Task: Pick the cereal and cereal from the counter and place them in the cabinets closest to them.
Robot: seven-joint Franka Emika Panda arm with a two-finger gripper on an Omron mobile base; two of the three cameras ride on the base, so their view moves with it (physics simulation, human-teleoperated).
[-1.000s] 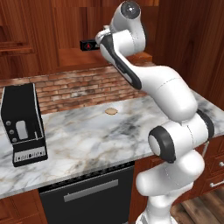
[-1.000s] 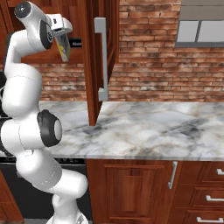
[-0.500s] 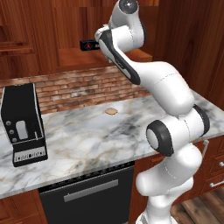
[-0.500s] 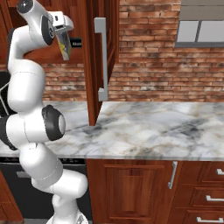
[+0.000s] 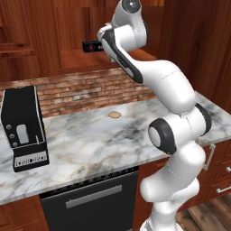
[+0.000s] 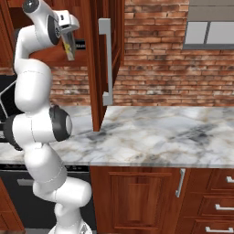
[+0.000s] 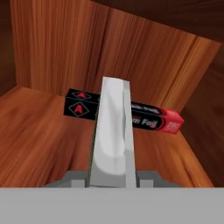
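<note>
Cabinet: you face the open wall cabinet point(image 7: 52, 127), its wooden shelf bare near you.
Gripper: your gripper point(image 6: 68, 39) is clamped on the cereal point(image 7: 113, 131), raised inside the cabinet.
Behind: black-and-red box point(image 7: 153, 120) at the back wall.

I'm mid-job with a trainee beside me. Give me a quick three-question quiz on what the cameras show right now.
1. True or false: the gripper is shut on the cereal box.
2. What lies on the cabinet shelf behind that box? A) a long black-and-red box B) a bowl C) a bottle
3. Fill in: the cabinet door stands ____.
Key: 1 true; 2 A; 3 open.
</note>
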